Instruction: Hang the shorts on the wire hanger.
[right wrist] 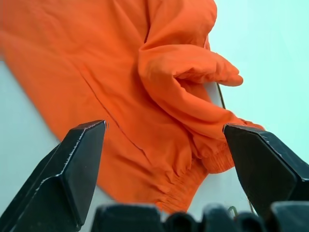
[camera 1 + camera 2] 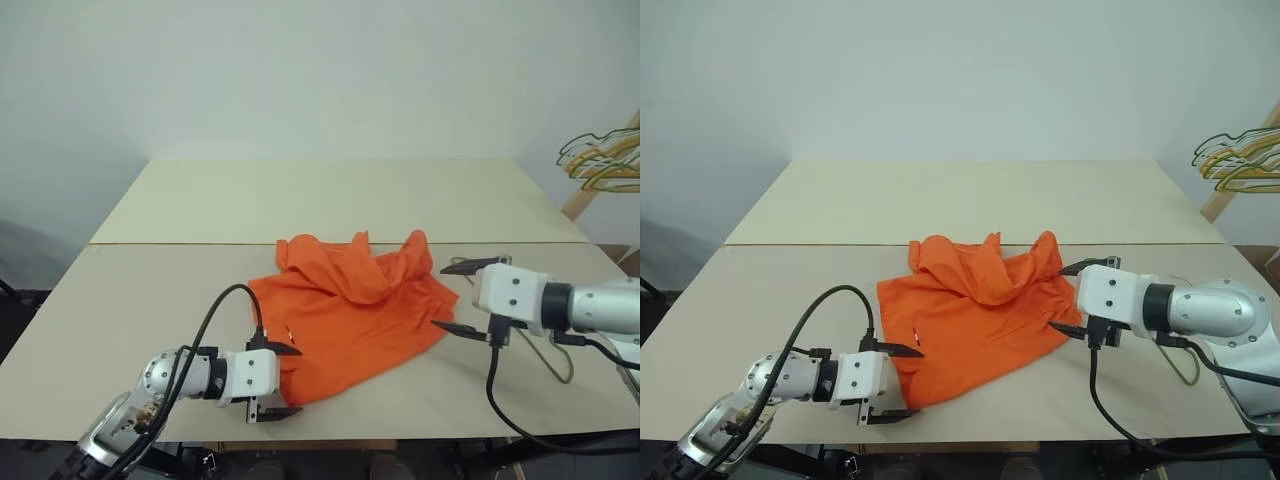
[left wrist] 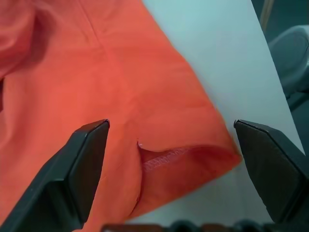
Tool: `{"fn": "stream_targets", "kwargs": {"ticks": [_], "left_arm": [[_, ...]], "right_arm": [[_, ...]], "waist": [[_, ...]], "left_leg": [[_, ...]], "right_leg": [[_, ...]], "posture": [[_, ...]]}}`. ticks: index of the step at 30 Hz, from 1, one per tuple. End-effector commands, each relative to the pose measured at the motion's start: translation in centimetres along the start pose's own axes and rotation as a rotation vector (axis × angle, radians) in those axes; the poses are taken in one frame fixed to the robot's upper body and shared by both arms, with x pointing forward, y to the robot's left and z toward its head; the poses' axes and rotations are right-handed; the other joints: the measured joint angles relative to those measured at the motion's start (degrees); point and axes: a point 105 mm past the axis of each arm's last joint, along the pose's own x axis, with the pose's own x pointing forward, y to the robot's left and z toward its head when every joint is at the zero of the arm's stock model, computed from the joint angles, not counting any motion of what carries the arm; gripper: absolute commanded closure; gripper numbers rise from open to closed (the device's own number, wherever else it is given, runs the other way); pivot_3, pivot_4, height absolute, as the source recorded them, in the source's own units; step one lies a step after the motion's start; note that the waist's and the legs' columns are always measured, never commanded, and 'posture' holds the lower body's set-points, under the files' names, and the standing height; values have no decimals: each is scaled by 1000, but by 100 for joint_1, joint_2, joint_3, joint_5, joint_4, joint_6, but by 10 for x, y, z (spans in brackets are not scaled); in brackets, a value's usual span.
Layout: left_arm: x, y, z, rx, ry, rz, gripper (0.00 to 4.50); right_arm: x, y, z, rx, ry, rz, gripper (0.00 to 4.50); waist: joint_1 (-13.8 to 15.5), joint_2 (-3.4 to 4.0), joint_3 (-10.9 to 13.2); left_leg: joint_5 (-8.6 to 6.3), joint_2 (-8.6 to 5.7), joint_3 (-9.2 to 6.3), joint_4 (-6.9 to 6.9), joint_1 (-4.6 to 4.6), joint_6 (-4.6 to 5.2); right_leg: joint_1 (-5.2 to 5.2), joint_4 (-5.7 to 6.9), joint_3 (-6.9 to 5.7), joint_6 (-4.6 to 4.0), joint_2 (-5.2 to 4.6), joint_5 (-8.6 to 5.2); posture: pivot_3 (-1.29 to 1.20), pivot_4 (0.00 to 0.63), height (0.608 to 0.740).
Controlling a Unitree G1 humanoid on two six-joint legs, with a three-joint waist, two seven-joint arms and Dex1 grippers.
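Left hand [image 2: 276,383] gapes wide at shorts [image 2: 350,310] hem, right hand [image 2: 460,297] wide too; nothing gripped, hanger [image 2: 553,358] untouched on worktop [image 2: 150,300].

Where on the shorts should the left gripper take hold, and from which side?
Probably the near leg hem of the shorts, approached from the robot's left. The hem lies folded at the table edge, framed by the left gripper with its jaws open.
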Motion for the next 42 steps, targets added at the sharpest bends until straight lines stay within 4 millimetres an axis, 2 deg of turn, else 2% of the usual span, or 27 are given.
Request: {"fn": "stream_targets", "kwargs": {"ticks": [1, 3, 5, 15, 18, 23, 27, 32, 37, 42], "left_arm": [[7, 0, 4, 26, -19, -11, 190], [9, 1, 5, 30, -27, -1, 580], [11, 4, 6, 35, -29, 12, 1172], [12, 5, -5, 14, 7, 30, 4486], [9, 5, -5, 19, 7, 44, 4486], [-12, 15, -1, 25, 11, 136, 4486], [-32, 20, -3, 6, 24, 199, 4486], [-54, 22, -11, 12, 84, 235, 4486], [-66, 22, -14, -2, 99, 255, 4486], [-64, 20, -13, -20, 83, 244, 4486]], "right_arm": [[-4, -8, 7, -29, -11, -55, 12], [-2, -10, 6, -32, -7, -64, 0], [-1, -10, 6, -34, -8, -64, 0], [2, -14, 5, -28, -20, -71, 0], [3, -13, -10, -48, 68, -57, 0], [4, -14, -30, -123, 149, -42, 0], [7, -9, -47, -241, 216, 7, 0], [17, -3, -72, -512, 280, 65, 0], [35, -1, -76, -680, 223, 79, 0], [48, 4, -69, -725, 129, 100, 0]], "waist": [[0, 1, -1], [2, 1, -1], [3, 1, -1], [6, 0, -3], [6, 0, -3], [-2, 0, -3], [12, 3, -5], [12, 3, -5], [1, 5, -6], [12, 4, -6]], "left_leg": [[0, 0, 0, 1, 0, 0], [0, 0, 0, 1, 1, 0], [0, 0, 0, 0, 1, 0], [0, 0, -1, 1, 1, 0], [0, 0, -1, 1, 0, 0], [0, 1, 1, 0, 1, 0], [0, 2, 1, 0, 2, 0], [1, 1, 4, -1, 2, -1], [4, 1, 4, -1, 3, -7], [5, 1, 3, -3, 3, -8]], "right_leg": [[0, 1, 0, 0, 0, 0], [1, 1, 0, 0, 0, 0], [1, 1, 0, 0, 0, 0], [0, 1, 0, 0, 0, 0], [0, 1, 0, 0, 0, 0], [-3, 2, 1, 0, 0, 0], [-2, 3, 1, 0, 0, 0], [-3, 2, 1, 0, 0, 0], [-4, 3, 1, 0, 0, 0], [-4, 3, 1, -1, 0, 0]], "posture": [[-57, 0, 740], [-56, 0, 740], [-54, 0, 740], [-41, 0, 740], [-41, 0, 740], [-7, 0, 740], [12, 0, 740], [32, 0, 740], [43, 0, 740], [62, 0, 740]]}}
